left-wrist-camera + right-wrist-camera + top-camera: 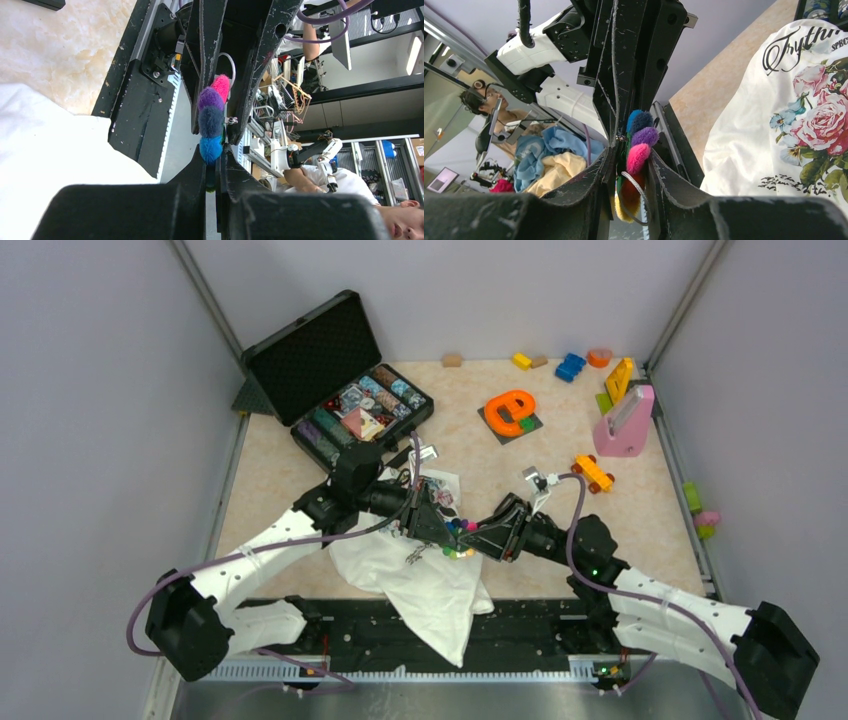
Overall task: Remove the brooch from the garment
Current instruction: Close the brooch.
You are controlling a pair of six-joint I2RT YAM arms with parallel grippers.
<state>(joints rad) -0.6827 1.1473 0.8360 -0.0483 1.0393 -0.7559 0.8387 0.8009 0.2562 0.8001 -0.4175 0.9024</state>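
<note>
1. The left pincer is closed to a thin slit on the edge of the brooch, at the centre of the top view.
2. The right pincer meets it tip to tip. It is partly open, with its fingers pressed on the brooch's fuzzy pink, red and yellow petals.
3. Both pincers hold the brooch above the white floral T-shirt. In each wrist view the cloth lies off to one side, apart from it.
4. The T-shirt lies crumpled on the worktop, lower centre of frame.

On the beige marbled tabletop we see an open black chip case, an orange plastic letter e and a white floral T-shirt.
</note>
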